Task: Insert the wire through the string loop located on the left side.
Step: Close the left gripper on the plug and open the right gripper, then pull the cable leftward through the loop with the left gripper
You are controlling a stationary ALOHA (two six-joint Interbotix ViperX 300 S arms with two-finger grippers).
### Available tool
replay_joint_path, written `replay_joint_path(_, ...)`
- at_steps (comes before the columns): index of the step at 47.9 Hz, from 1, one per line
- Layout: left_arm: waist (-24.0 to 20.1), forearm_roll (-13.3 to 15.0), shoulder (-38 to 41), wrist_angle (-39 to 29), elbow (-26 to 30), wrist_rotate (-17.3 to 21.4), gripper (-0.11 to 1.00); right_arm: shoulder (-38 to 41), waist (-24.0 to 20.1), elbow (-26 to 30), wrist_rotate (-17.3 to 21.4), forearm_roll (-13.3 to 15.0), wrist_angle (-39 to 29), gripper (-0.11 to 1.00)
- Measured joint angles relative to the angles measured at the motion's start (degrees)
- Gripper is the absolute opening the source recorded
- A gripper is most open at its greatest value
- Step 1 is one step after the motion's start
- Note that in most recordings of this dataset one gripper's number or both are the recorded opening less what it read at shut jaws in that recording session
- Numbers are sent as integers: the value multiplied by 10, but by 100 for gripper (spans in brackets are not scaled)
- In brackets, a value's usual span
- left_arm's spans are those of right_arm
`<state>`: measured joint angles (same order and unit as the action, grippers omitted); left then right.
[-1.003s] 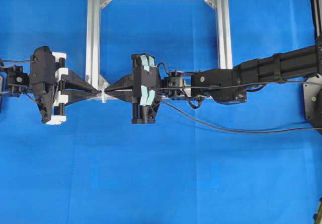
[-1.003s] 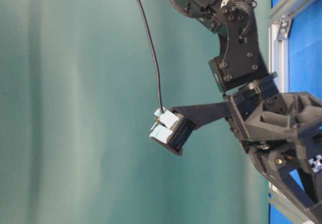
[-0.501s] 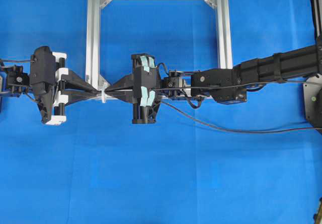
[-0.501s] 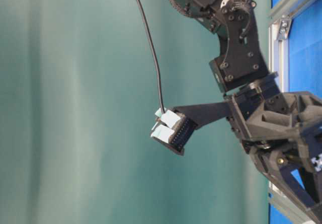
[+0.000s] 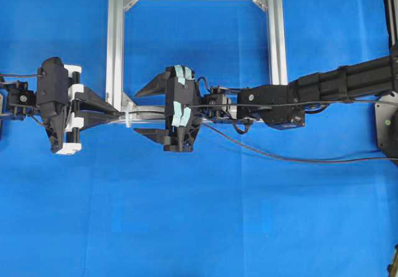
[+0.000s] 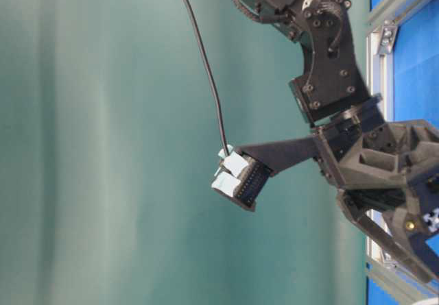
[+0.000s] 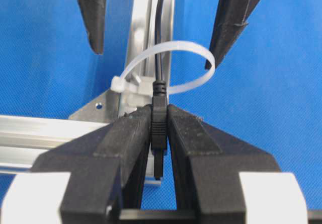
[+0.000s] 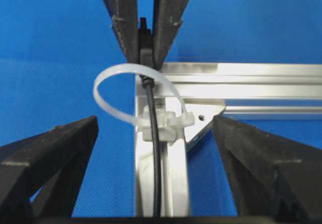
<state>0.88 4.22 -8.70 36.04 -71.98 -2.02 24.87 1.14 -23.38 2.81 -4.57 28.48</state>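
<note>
Through string loop (image 7: pixel 173 68) at aluminium frame (image 5: pixel 115 46) corner: wire (image 8: pixel 155 158) plug pinched by my left gripper (image 7: pixel 160 128); my right gripper (image 5: pixel 144 112) spread wide beside loop, gripping nothing.

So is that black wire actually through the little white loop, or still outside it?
Through. The wire passes inside the string loop, and its plug sits clamped in the left pincer. The right pincer stands open around it.
</note>
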Motion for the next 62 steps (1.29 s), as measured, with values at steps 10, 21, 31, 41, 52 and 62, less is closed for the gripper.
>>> replay_joint_path(10,0,0,-20,-18,-12,1,8,0,0,-5,0,-1,0,95)
replay_joint_path(21,0,0,-110,-120,-19,-8,8,0,0,-13,0,-1,0,95)
replay_joint_path(31,-1,0,-215,-231,-18,-5,8,0,0,-13,-2,-1,0,95)
replay_joint_path(41,-1,0,-312,-328,-19,-6,8,0,0,-13,-2,-1,1,95)
replay_joint_path(52,-1,0,-425,-446,-21,-12,8,0,0,-13,-2,-1,0,95)
replay_joint_path(62,0,0,-505,-519,-20,-24,8,0,0,-13,-2,-1,0,95)
